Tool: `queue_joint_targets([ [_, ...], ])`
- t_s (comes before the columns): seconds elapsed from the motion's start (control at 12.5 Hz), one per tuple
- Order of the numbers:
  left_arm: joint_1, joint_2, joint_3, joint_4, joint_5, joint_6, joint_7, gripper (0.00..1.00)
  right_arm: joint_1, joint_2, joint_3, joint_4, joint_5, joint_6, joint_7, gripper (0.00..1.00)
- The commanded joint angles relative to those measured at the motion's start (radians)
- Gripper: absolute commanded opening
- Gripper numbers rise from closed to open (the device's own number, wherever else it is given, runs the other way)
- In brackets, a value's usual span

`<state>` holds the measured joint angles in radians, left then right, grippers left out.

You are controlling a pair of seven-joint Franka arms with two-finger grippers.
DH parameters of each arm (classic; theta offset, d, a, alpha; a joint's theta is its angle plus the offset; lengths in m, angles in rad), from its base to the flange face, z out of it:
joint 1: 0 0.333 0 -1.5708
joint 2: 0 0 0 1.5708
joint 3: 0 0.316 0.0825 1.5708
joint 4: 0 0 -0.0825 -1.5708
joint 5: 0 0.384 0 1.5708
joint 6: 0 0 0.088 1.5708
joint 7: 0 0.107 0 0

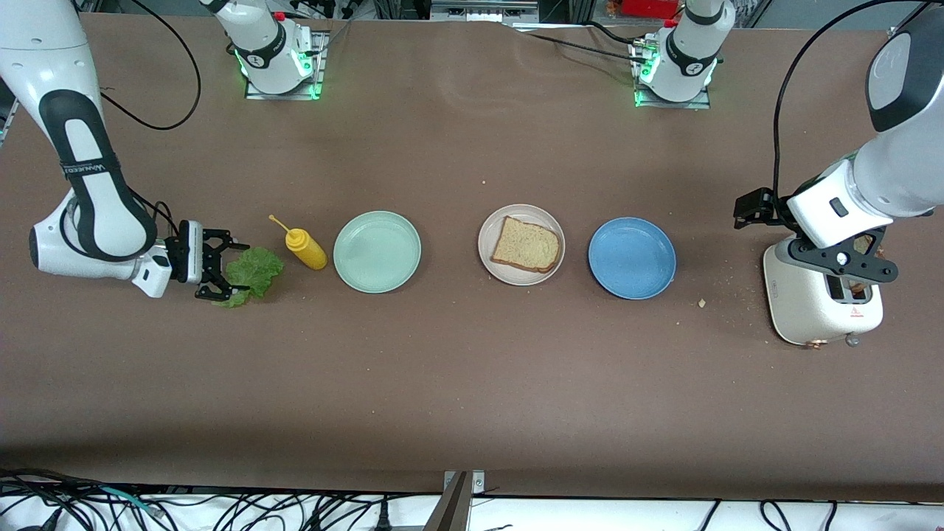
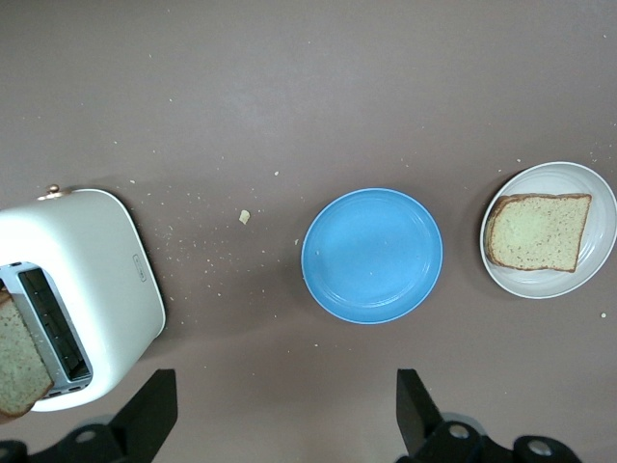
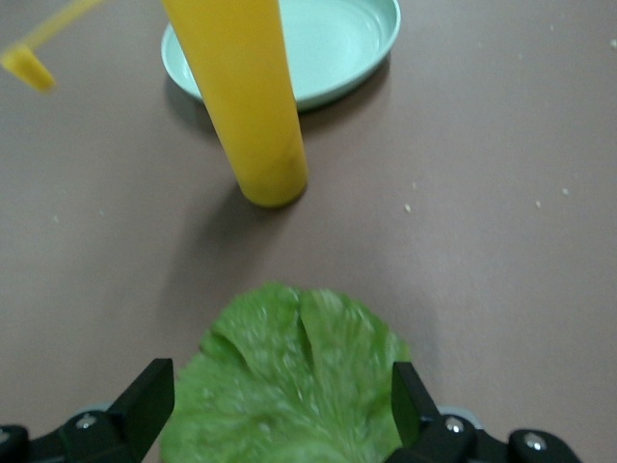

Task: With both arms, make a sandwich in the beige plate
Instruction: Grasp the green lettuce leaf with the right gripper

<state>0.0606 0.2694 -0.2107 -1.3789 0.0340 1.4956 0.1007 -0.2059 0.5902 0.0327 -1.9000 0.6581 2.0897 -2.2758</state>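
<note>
One tan toast slice [image 1: 525,245] [image 2: 540,231] lies in the beige plate [image 1: 538,215] [image 2: 598,193] at mid-table. A ruffled green lettuce leaf [image 1: 254,271] [image 3: 289,386] rests on the table toward the right arm's end. My right gripper [image 1: 225,269] [image 3: 280,395] is low over it and open, one finger on each side of the leaf. A second toast slice [image 2: 19,371] stands in the slot of a white toaster [image 1: 804,302] [image 2: 87,260]. My left gripper [image 2: 284,395] is open and empty, up by the toaster, with bare table between its fingers.
A yellow squeeze bottle [image 1: 306,248] [image 3: 246,96] stands beside the lettuce, then a mint green plate [image 1: 377,251] [image 3: 337,39]. An empty blue plate [image 1: 632,257] [image 2: 372,255] sits between the beige plate and the toaster. Crumbs dot the table by the toaster.
</note>
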Motion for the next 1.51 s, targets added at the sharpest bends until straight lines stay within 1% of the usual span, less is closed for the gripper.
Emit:
queue_joint_targets([
  [0.0, 0.001, -0.013, -0.003, -0.002, 0.023, -0.009, -0.01, 1.0, -0.009, 0.054, 0.009, -0.007, -0.006, 0.039, -0.05, 1.0],
  [0.16, 0.001, -0.013, -0.003, -0.002, 0.023, -0.009, -0.01, 1.0, -0.01, 0.056, 0.009, -0.007, -0.005, 0.072, -0.057, 1.0],
  [0.24, 0.001, -0.013, -0.003, -0.002, 0.023, -0.009, -0.01, 1.0, -0.01, 0.056, 0.007, -0.007, -0.005, 0.073, -0.057, 0.92],
  [0.32, 0.001, -0.013, -0.003, -0.002, 0.023, -0.009, -0.01, 1.0, -0.01, 0.062, 0.003, -0.007, -0.003, 0.078, -0.059, 0.68],
  [0.4, 0.001, -0.013, -0.003, -0.002, 0.023, -0.009, -0.01, 1.0, -0.01, 0.066, -0.005, -0.007, 0.0, 0.078, -0.071, 0.37],
  [0.48, 0.001, -0.013, -0.003, -0.002, 0.023, -0.009, -0.01, 1.0, -0.01, 0.063, -0.008, -0.005, 0.002, 0.078, -0.099, 0.14],
  [0.56, 0.001, -0.013, -0.003, -0.002, 0.023, -0.009, -0.01, 1.0, -0.01, 0.056, -0.01, 0.005, -0.003, 0.078, -0.135, 0.0],
  [0.8, 0.001, -0.013, -0.003, -0.002, 0.023, -0.009, -0.01, 1.0, -0.01, 0.011, -0.016, 0.047, -0.04, 0.069, -0.105, 0.0],
  [0.88, 0.001, -0.013, -0.003, -0.002, 0.023, -0.009, -0.01, 1.0, -0.01, -0.022, -0.016, 0.047, -0.084, 0.063, -0.044, 0.0],
  [1.04, 0.001, -0.012, -0.003, -0.002, 0.023, -0.009, -0.01, 1.0, -0.01, -0.129, -0.016, 0.042, -0.159, -0.012, 0.069, 0.0],
  [1.2, 0.001, -0.013, -0.003, -0.002, 0.023, -0.009, -0.01, 1.0, -0.01, -0.231, -0.013, 0.041, -0.237, -0.11, 0.232, 0.0],
  [1.28, 0.001, -0.013, -0.003, -0.002, 0.023, -0.009, -0.01, 1.0, -0.006, -0.272, -0.01, 0.042, -0.259, -0.156, 0.305, 0.0],
  [1.43, 0.001, -0.013, -0.004, -0.002, 0.023, -0.009, -0.01, 1.0, 0.048, -0.354, -0.008, 0.041, -0.294, -0.207, 0.431, 0.0],
])
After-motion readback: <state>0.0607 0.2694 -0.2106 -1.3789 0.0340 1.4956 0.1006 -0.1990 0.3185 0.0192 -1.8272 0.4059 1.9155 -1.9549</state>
